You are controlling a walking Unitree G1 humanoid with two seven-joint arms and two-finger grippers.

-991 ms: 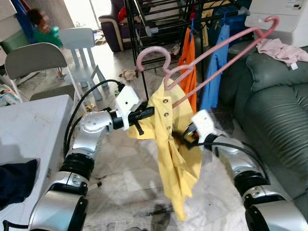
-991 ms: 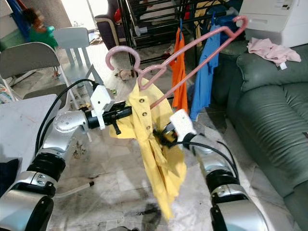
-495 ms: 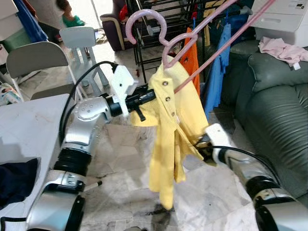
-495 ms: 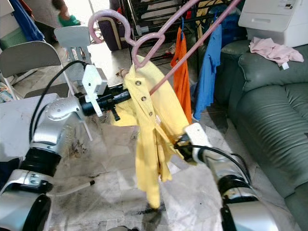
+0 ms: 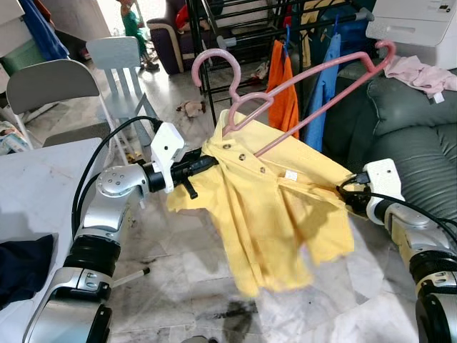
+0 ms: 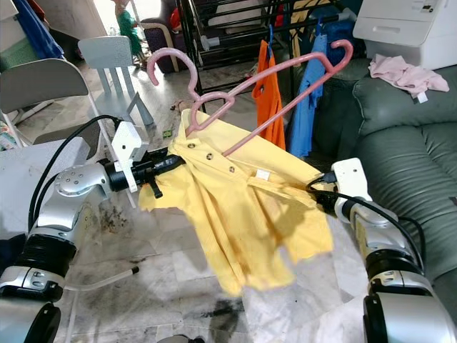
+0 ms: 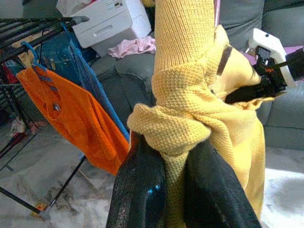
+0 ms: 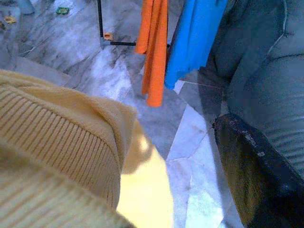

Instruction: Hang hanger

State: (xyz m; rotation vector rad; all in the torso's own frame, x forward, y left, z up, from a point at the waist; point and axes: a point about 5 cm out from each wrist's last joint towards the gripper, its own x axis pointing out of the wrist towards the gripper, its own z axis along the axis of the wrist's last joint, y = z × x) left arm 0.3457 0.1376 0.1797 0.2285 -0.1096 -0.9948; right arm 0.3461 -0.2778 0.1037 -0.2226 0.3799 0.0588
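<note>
A yellow knit shirt (image 5: 271, 214) is stretched wide between my two grippers above the marble floor. My left gripper (image 5: 206, 163) is shut on its left shoulder; in the left wrist view both black fingers (image 7: 142, 185) pinch a bunch of the yellow knit (image 7: 185, 118). My right gripper (image 5: 344, 197) is open at the shirt's far edge, with ribbed hem (image 8: 57, 128) close to its finger (image 8: 251, 161). A pink hanger (image 5: 214, 51) sticks out of the collar, its hook up and to the left and its long arm slanting up to the right.
A black drying rack (image 5: 211, 43) stands behind, with an orange garment (image 5: 285, 118) and a blue one (image 5: 320, 107) hanging on it. A dark green sofa (image 5: 407, 128) is on the right. A white table (image 5: 43, 193) with a navy cloth (image 5: 25, 271) and grey chairs (image 5: 43, 82) are at left. A person (image 5: 132, 21) stands far back.
My right gripper has swung out to the right, pulling the shirt from a hanging bundle into a wide spread. The hanger has tipped lower, and my left gripper has held its height.
</note>
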